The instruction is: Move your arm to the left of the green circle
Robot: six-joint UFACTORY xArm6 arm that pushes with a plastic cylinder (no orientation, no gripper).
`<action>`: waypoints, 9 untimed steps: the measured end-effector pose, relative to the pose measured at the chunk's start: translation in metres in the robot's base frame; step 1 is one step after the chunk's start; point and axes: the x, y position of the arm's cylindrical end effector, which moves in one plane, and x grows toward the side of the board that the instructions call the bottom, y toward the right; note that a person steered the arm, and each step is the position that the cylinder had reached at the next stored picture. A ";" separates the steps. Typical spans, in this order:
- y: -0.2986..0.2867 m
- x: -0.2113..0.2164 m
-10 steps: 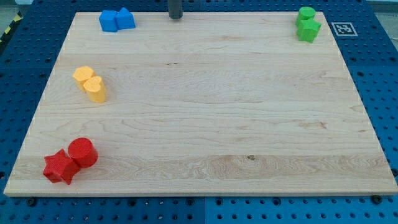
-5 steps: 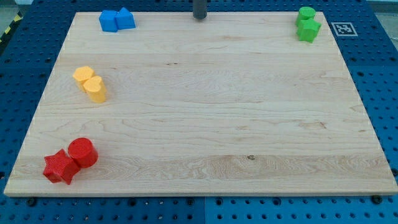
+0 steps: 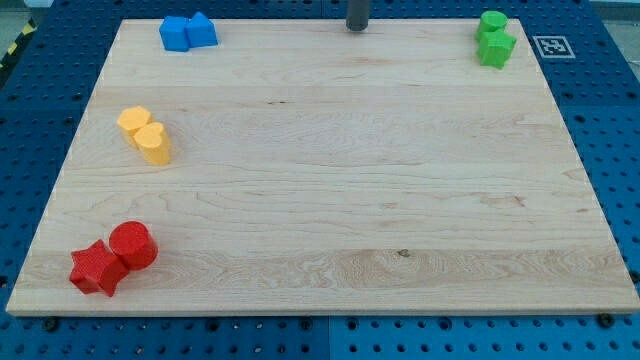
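While upright, my tip [image 3: 357, 28] sits seemingly well left of green circle [image 3: 491, 22].

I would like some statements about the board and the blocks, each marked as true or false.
1. My tip is at the view's top edge, left of the green circle. True.
2. My tip touches the green circle. False: a wide stretch of board lies between them.
3. The red circle is at the view's bottom left. True.
4. The two blue blocks are at the view's bottom right. False: they are at the top left.
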 end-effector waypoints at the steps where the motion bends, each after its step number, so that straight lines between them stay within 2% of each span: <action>1: 0.000 -0.001; 2: 0.010 -0.007; 4: 0.090 -0.010; 6: 0.114 -0.009; 7: 0.146 -0.010; 9: 0.162 -0.009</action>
